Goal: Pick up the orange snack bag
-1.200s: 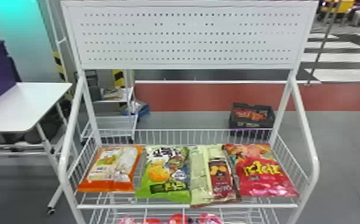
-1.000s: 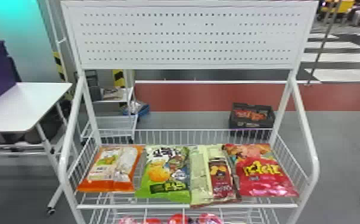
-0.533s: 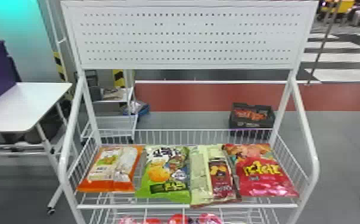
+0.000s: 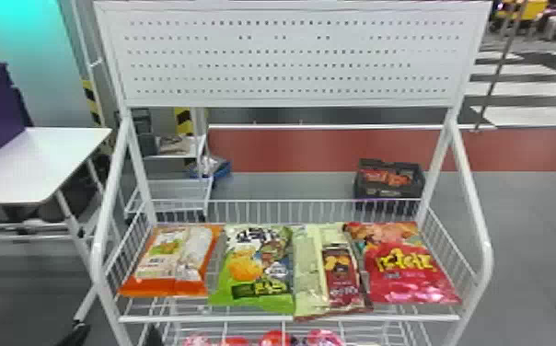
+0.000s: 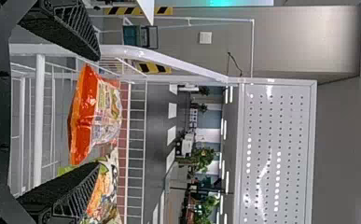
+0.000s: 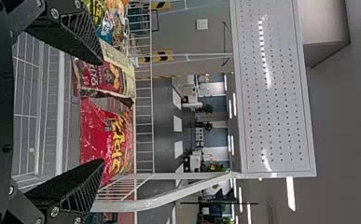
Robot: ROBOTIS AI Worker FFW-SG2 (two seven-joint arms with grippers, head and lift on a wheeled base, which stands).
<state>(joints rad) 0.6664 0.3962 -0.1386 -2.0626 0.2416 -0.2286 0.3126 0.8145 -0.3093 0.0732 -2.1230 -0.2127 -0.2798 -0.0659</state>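
The orange snack bag (image 4: 171, 260) lies at the left end of the rack's upper wire basket, beside a green bag. In the left wrist view the orange snack bag (image 5: 94, 114) is framed between the spread fingers of my left gripper (image 5: 99, 112), farther off than their tips and with nothing held. My right gripper (image 6: 103, 112) is open too, facing the red bag and the maroon-and-cream bag from a short distance, its fingers apart and holding nothing.
The green bag (image 4: 254, 267), maroon-and-cream bag (image 4: 332, 271) and red bag (image 4: 406, 264) share the basket. White side rails (image 4: 475, 198) frame it, with a perforated panel (image 4: 291, 60) above. A white table (image 4: 37, 165) stands at the left, a black crate (image 4: 388, 184) behind.
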